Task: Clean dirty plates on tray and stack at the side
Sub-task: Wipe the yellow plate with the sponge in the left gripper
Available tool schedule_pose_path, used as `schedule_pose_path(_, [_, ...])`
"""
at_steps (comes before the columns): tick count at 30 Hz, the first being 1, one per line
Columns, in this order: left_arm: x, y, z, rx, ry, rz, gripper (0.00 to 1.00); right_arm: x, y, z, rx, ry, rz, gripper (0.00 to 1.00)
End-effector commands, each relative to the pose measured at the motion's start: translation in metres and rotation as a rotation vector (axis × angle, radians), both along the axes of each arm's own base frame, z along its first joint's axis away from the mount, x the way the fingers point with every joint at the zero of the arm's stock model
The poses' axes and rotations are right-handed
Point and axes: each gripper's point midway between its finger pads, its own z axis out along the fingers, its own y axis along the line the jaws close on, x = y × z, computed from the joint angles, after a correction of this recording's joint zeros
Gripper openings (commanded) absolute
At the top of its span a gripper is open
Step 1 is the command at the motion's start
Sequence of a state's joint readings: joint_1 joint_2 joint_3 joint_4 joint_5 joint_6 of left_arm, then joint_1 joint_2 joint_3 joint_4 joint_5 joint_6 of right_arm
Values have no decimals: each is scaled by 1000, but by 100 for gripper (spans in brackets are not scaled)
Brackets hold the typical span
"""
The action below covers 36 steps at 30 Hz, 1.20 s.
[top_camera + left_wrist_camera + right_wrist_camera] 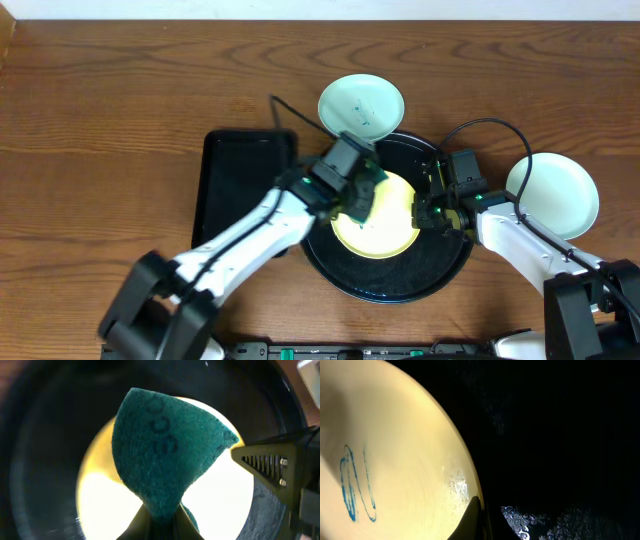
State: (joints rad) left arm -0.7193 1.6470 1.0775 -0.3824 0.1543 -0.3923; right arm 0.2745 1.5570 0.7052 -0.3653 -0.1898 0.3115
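- The yellow plate (385,235) lies inside the round black tray (390,285), a little toward the tray's left side, with bare black tray showing around it.
- A blue scribble (355,485) of looping lines marks the plate's face, as my right wrist camera shows.
- Small droplets (517,520) glint on the tray just beside the plate's rim.
- My right gripper (420,212) is at the plate's right edge, its fingers pinched together on the rim; one dark fingertip (474,519) lies over that rim.
- My left gripper (352,205) is over the plate's left half, its fingers clamped tight on a green scouring pad (167,455).
- The pad fans out from my fingertips (150,525) over the plate. I cannot tell whether it touches the plate.
- The far mint plate (361,103) sits at the tray's far rim, its near edge at or over that rim.
- The right mint plate (560,190) rests on the table (100,100) to the right of the tray, partly behind my right arm.
- A rectangular black tray (240,180) lies left of the round tray, close beside it, with my left arm crossing over its near corner.
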Motion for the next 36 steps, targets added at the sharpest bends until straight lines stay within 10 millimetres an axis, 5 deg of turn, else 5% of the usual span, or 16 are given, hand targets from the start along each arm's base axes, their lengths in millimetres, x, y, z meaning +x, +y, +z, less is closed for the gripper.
schedule_pose_path(1, [1, -19, -15, -29, 45, 62, 8, -2, 1, -1, -2, 8, -6, 1])
schedule_pose_path(7, [-9, -32, -54, 17, 96, 45, 8, -4, 1, -1, -4, 15, -6, 1])
schedule_pose_path(11, [-4, 12, -71, 210, 78, 136, 8, -4, 0, -1, -5, 16, -6, 1])
schedule_pose_path(16, [3, 35, -64, 237, 88, 189, 8, -4, 0, -1, -5, 15, -6, 1])
schedule_pose_path(22, [6, -4, -3, -11, 26, 66, 8, -4, 0, -1, -5, 16, -6, 1])
schedule_pose_path(25, [7, -11, 8, -49, 4, 55, 8, -4, 0, -1, -5, 15, -6, 1])
schedule_pose_path(33, [-15, -31, -28, -46, 117, -3, 8, -4, 0, -1, -5, 16, -6, 1])
schedule_pose_path(36, [-32, -39, -59, 0, 187, -42, 8, -4, 0, -1, -5, 16, -6, 1])
